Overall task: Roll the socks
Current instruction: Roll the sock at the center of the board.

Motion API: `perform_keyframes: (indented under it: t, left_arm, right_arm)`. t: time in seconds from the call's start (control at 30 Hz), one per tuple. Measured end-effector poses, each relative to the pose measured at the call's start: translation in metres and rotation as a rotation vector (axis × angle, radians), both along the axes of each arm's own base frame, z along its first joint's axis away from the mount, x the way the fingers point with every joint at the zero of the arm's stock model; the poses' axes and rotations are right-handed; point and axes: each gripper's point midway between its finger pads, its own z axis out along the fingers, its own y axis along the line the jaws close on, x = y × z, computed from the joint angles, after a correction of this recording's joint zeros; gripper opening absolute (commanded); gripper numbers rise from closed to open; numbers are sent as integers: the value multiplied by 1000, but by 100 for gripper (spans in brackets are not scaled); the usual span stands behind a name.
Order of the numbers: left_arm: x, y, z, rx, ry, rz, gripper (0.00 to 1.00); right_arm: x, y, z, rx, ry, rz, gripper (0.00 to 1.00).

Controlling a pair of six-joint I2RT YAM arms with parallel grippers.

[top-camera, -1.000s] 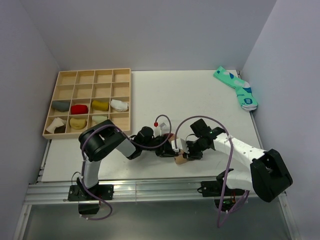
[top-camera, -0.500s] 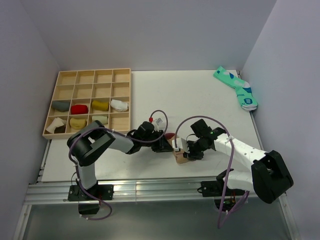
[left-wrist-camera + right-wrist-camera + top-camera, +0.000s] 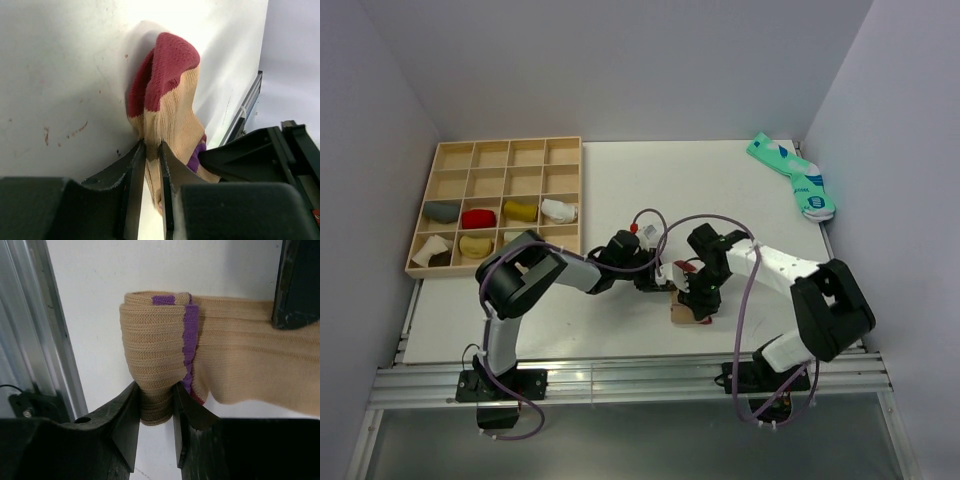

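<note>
- Top external view: the tan sock [image 3: 686, 312] lies near the near edge of the table [image 3: 670, 190], between the two arms. The left gripper [image 3: 658, 283] and the right gripper [image 3: 698, 300] crowd over it, nearly touching. Its long axis appears to run front to back, with the maroon end toward the far side and the tan end toward the near edge. The jaws cannot be read from here.
- Left wrist view: the left gripper [image 3: 151, 155] has its jaws narrow, pinching a thin fold of tan fabric. The maroon toe [image 3: 165, 67] bunches up beyond the fingers, pointing away from them. So slim a bite would likely slip if the other arm pulls the sock taut.
- Right wrist view: the right gripper [image 3: 156, 400] has its jaws narrow, clamped on the rolled cuff end by the purple stripe [image 3: 189, 340]. The rest of the sock stretches flat toward the other arm. The roll looks short and loose, so easing the grip could let it spring open. The metal rail [image 3: 30, 315] runs near it, and a push that way might tip the sock off the table.
</note>
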Motion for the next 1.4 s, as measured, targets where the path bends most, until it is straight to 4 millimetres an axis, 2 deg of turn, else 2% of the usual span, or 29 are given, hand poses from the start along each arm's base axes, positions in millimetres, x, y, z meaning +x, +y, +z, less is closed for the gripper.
perform_keyframes:
  t: [0.2,0.4,0.53,0.8,1.17,1.4]
  left_arm:
    - [1,-2,0,-42,-23,-9,27]
    - [-8,7,1,-113,-70,-14,29]
    - [-14,12,2,-147,-87,-13,34]
    - [-21,20,4,-179,-117,-12,38]
    - [-50,48,6,-207,-179,-37,42]
    - [-79,62,6,-225,-221,-78,42]
  right_arm:
    - [2,5,-3,-49,111,-76,31]
    - [3,9,-5,-85,243,-149,30]
    - [4,10,-5,-105,340,-199,31]
    - [2,13,-4,-123,414,-217,31]
    - [2,15,-3,-144,473,-239,31]
    - [2,16,-3,-152,524,-254,31]
